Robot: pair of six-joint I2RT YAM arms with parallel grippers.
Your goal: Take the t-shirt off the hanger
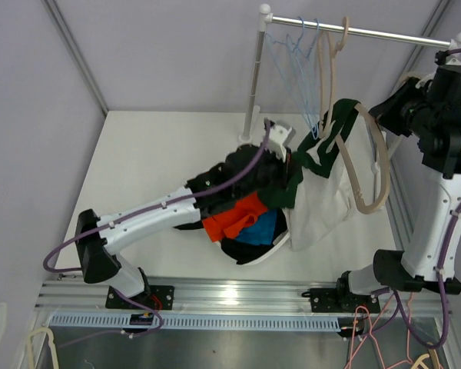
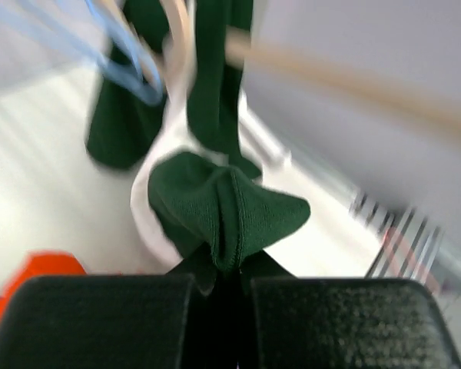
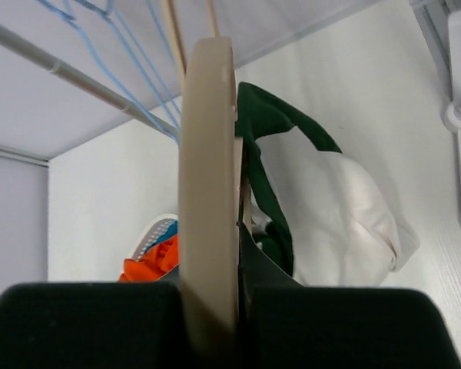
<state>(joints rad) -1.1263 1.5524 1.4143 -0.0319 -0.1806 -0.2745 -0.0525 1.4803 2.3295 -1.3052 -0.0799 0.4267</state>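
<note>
Both pinch something: the left gripper (image 2: 224,280) nips the green-trimmed white t-shirt (image 1: 323,196) by its green fold, and the right gripper (image 3: 215,288) clamps the beige curved hanger (image 3: 207,154). The t-shirt drapes at 3 o'clock of the clothes pile (image 1: 242,223).

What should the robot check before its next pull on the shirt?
1. Left gripper pinches the t-shirt by its green edge: ok.
2. Right gripper clamps the hanger: ok.
3. T-shirt free of the hanger: not ok, green fabric is looped around it.
4. Blue hangers clear of the t-shirt: cannot tell.
</note>
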